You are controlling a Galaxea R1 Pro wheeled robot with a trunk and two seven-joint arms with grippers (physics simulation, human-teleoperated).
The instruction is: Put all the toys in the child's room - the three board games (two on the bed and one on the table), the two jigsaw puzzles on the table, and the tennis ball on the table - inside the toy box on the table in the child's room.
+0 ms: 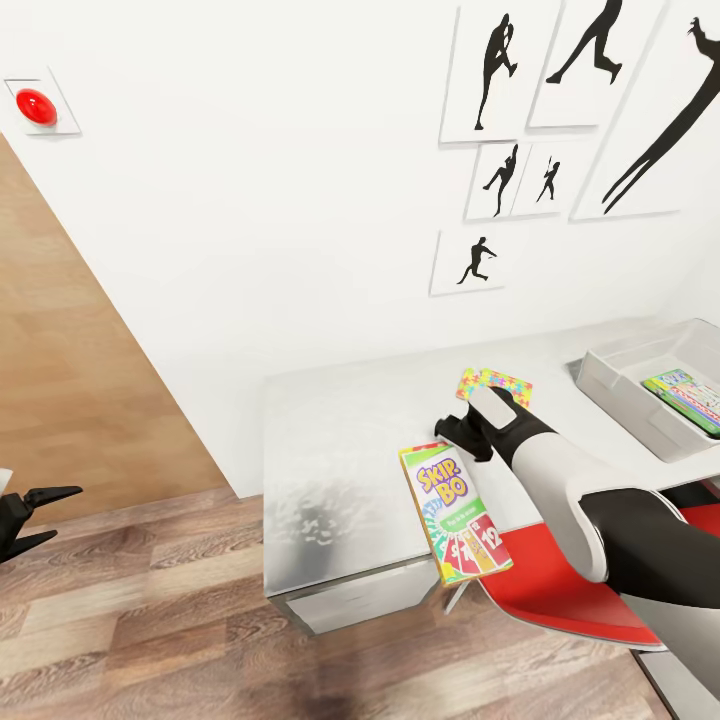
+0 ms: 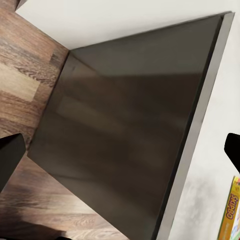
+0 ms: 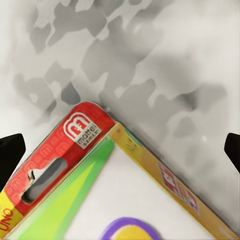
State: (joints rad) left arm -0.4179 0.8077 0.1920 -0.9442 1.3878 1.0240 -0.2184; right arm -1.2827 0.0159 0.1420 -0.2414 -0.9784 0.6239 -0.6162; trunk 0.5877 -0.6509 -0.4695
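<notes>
The right gripper (image 1: 462, 437), black-fingered on a white and black arm, hangs over the long pale grey-white table (image 1: 340, 450) just above the top end of the flat red, orange and green "SKIP-BO" game box (image 1: 455, 512), whose lower end overhangs the table's front edge. In the right wrist view its jaws stand spread, one dark fingertip (image 3: 11, 152) at each side, with the box's red hanging tab between them but not gripped. Two thin jigsaw-patterned flats (image 1: 497, 384) lie just behind the arm, partly hidden by it. The shallow light grey toy box (image 1: 625, 385) is cut off by the picture's edge; a green-edged colourful game box (image 1: 688, 398) lies inside it. The left gripper (image 1: 28, 515) hovers over the wood-plank floor (image 1: 150, 620), well apart from the table, jaws spread. A red chair seat (image 1: 560, 590) shows below the arm.
</notes>
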